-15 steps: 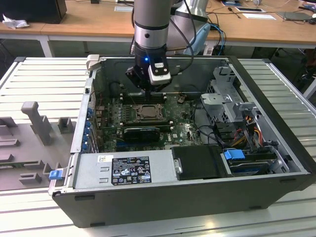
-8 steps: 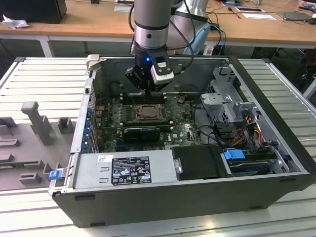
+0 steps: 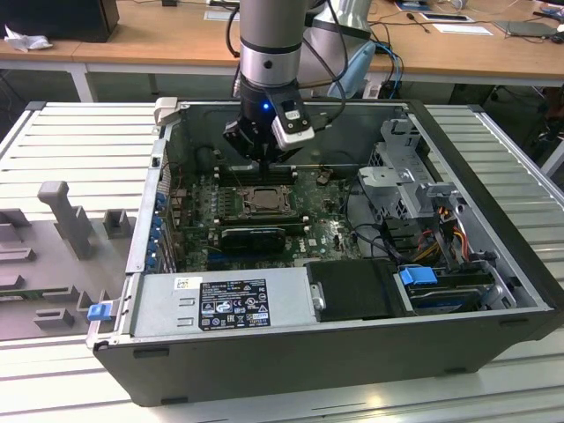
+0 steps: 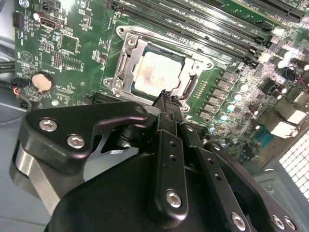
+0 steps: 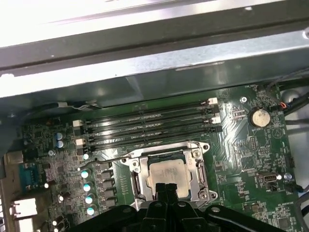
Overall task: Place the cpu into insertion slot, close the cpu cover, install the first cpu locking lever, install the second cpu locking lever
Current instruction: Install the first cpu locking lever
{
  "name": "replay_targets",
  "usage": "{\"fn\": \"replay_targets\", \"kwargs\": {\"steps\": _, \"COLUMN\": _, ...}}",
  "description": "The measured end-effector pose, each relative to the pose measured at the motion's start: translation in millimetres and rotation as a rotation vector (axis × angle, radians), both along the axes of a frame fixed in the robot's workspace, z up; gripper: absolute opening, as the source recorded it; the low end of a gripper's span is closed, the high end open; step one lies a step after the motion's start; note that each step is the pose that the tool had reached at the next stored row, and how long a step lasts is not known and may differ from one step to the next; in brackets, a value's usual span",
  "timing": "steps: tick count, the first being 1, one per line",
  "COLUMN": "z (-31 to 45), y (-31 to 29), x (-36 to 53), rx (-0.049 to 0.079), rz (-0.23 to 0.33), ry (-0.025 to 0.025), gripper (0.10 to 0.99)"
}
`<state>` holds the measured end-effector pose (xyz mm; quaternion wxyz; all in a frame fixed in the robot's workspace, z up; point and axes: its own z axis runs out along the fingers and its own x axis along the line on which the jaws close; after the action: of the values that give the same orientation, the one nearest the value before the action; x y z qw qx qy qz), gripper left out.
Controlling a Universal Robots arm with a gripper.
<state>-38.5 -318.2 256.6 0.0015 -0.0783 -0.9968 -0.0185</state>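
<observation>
1. The black gripper (image 4: 166,96) had its two fingers pressed together with nothing between them, their tips just over one edge of the socket in both wrist views (image 5: 167,187).
2. The small flat square cpu (image 4: 154,72) with the pale silver-grey top lay seated in the square dark insertion slot (image 3: 262,201).
3. The thin silvery square cpu cover (image 4: 129,58) lay flat, framing the chip.
4. Long black memory slots (image 5: 145,128) ran beside the socket on the green motherboard (image 5: 251,159).
5. All sat inside an open dark grey computer case (image 3: 352,352).
</observation>
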Motion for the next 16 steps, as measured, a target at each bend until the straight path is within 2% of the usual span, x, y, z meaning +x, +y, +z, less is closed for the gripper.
{"fn": "replay_targets", "kwargs": {"steps": 10, "z": 0.0, "y": 0.0, "x": 0.0, "rx": 0.000, "rz": 0.101, "ry": 0.0000, "gripper": 0.106}}
{"fn": "replay_targets", "kwargs": {"steps": 16, "z": 0.0, "y": 0.0, "x": 0.0, "rx": 0.000, "rz": 0.142, "ry": 0.0001, "gripper": 0.106}}
